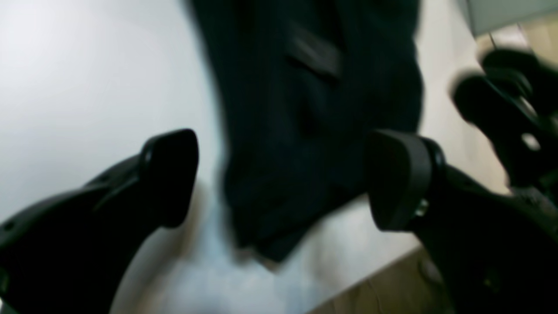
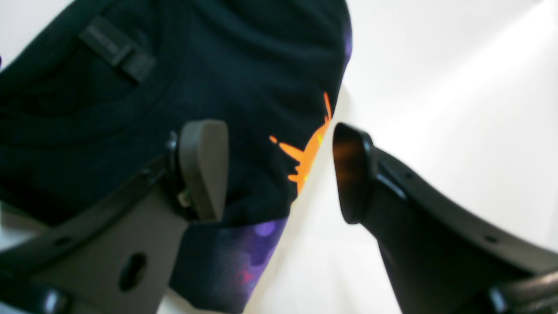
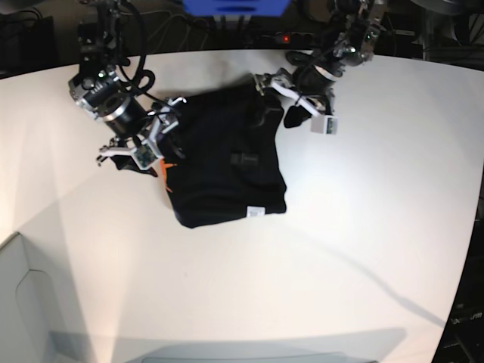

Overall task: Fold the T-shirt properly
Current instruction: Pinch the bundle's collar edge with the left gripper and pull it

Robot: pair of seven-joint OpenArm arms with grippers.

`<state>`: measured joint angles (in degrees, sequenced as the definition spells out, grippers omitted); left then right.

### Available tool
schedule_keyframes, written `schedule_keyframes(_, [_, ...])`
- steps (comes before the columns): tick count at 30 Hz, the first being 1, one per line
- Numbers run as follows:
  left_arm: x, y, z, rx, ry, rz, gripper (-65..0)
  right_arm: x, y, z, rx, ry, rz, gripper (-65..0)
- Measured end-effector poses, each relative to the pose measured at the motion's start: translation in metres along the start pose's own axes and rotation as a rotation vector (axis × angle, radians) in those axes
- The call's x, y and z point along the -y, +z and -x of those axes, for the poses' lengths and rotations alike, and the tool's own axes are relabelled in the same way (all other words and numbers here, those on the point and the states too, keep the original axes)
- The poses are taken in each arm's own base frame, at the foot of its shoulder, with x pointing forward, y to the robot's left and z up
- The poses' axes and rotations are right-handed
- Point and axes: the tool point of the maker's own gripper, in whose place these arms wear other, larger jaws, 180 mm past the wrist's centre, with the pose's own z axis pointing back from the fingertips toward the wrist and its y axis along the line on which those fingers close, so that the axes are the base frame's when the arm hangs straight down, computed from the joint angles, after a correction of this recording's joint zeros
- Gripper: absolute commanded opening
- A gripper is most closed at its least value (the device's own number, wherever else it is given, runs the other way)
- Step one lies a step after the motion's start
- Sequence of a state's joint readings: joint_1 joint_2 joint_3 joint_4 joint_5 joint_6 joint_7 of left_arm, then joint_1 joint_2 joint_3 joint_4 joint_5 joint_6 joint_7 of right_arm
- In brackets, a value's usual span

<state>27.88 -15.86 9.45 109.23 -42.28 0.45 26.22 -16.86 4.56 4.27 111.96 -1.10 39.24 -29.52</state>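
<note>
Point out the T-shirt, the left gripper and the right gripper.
T-shirt (image 3: 227,162): base view, middle of the folded black fabric.
left gripper (image 1: 283,179): left wrist view, gap midway between its open fingertips.
right gripper (image 2: 279,170): right wrist view, gap midway between its open fingertips, over the shirt's edge.

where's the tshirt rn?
In the base view the T-shirt lies folded on the white table, left of centre toward the far edge, between the open right gripper and open left gripper.
</note>
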Motion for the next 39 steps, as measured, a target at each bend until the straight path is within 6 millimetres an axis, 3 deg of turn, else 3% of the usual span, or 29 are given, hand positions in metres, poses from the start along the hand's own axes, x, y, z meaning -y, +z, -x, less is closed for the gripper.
schedule_keyframes(13, [0.021, -0.005, 0.027, -0.076, -0.005, 0.061, -8.5, 0.0, 0.0, 0.0, 0.001, -0.001, -0.001, -26.8])
schedule_keyframes(15, [0.018, -0.004, 0.029, -0.088, -0.02, 0.059, -14.6, 0.0, -0.001, -0.001, 0.003, 0.0, 0.0, -26.8])
schedule_keyframes(19, [0.022, -0.003, 0.036, -0.111, -0.033, 0.074, -38.3, 0.0, -0.001, -0.001, 0.003, 0.0, -0.001, -26.9])
schedule_keyframes(25, [0.026, -0.001, 0.035, -0.11, -0.035, 0.084, -65.0, 0.0, -0.001, 0.0, 0.002, -0.001, -0.001, -26.9])
schedule_keyframes(31, [0.044, 0.016, 0.031, -0.09, -0.026, 0.115, -65.0, 0.0, -0.001, -0.001, 0.003, 0.0, 0.0, -26.9])
schedule_keyframes(39, [0.03, 0.037, 0.06, -0.17, -0.019, 0.076, -65.0, -0.001, -0.001, -0.001, 0.004, -0.003, -0.002, -26.9])
